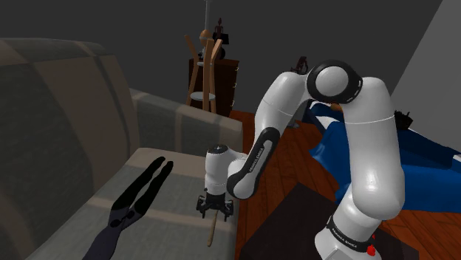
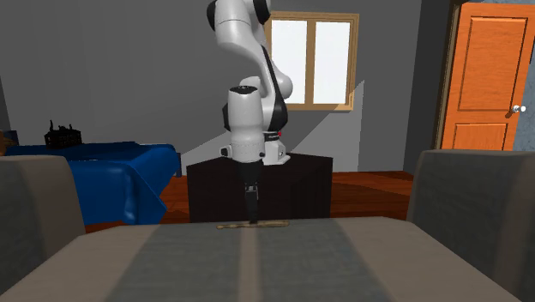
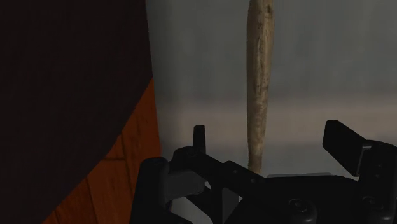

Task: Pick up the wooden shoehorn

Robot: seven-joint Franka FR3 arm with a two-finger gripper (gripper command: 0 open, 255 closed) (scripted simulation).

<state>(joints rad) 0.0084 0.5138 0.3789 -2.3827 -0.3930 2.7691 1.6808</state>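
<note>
A slim, pale wooden shoehorn [image 1: 213, 230] lies flat on the grey striped sofa seat [image 1: 166, 214], close to the seat's edge nearest the stand. My black gripper [image 1: 215, 213] points straight down over it, its tips just above the seat. From the second exterior view the shoehorn [image 2: 253, 225] lies crosswise under the gripper [image 2: 251, 214]. In the wrist view the shoehorn [image 3: 259, 83] runs lengthwise between the fingers [image 3: 199, 135], which stand apart and do not touch it; the gripper [image 3: 270, 135] is open.
A dark two-pronged tool lies on the seat. The dark stand box [image 1: 295, 221] sits right beside the sofa edge over a reddish wood floor [image 1: 284, 159]. A blue-covered bed [image 1: 421, 151] and a wooden chair [image 1: 203, 66] stand behind.
</note>
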